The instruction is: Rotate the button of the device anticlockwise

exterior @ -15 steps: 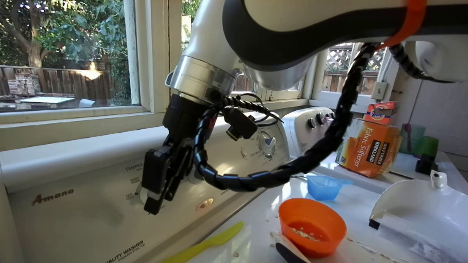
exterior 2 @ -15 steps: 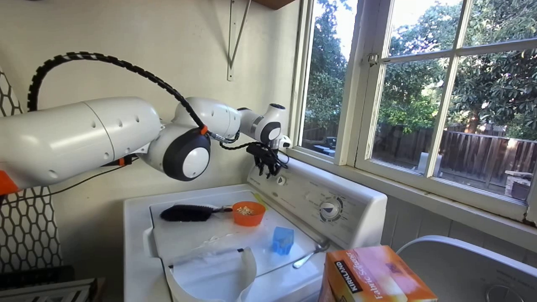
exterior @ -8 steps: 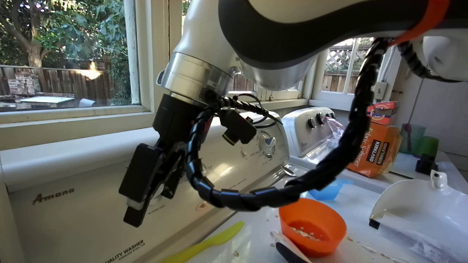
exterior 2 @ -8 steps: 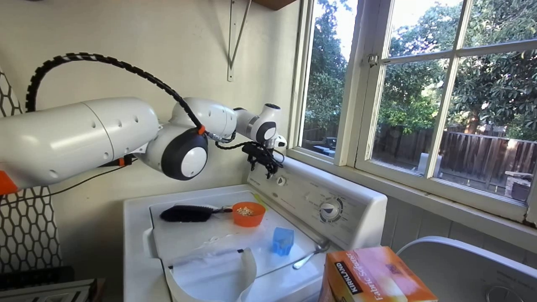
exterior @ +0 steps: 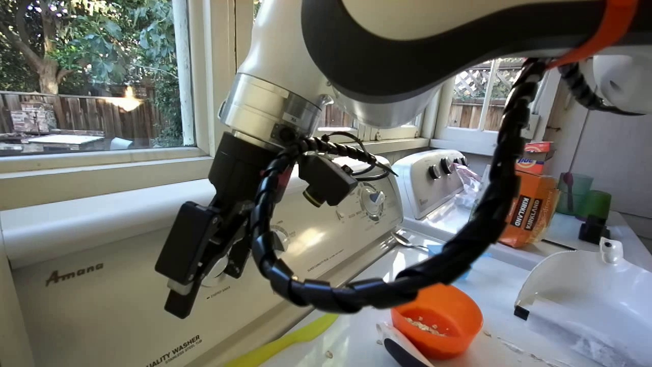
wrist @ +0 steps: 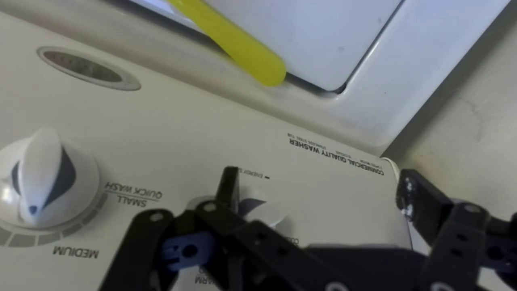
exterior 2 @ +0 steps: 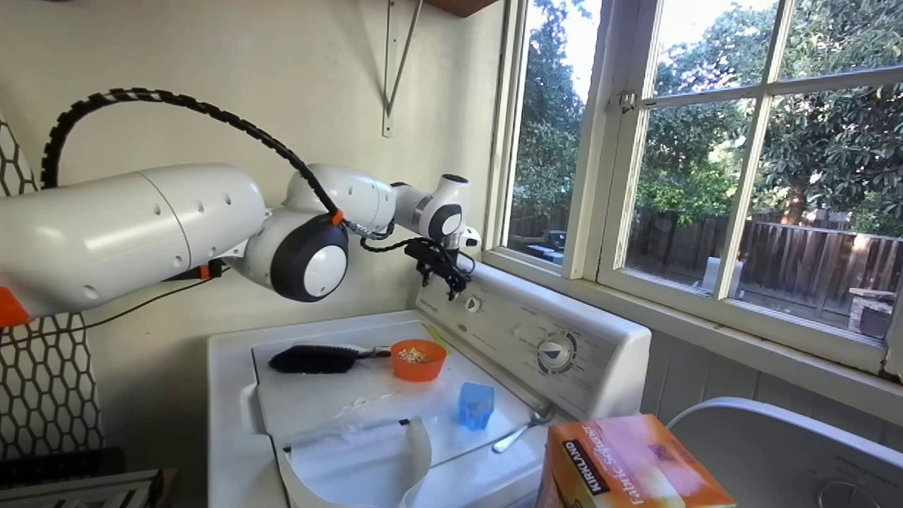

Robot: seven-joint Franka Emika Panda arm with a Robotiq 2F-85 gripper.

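gripper (wrist: 319, 188) spread, holding nothing, at 1 end of the device (exterior 2: 310, 395); button (exterior 2: 555, 353) untouched at the same end; anticlockwise turn apparently outstanding.

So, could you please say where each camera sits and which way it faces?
Exterior view: near the Amana logo, facing along the washer; arm and gripper show.
Exterior view: by the softener box, facing back over the washer; more arm shows.
Wrist view: above the panel, facing down; fingers show.
Both exterior views share the large dial.
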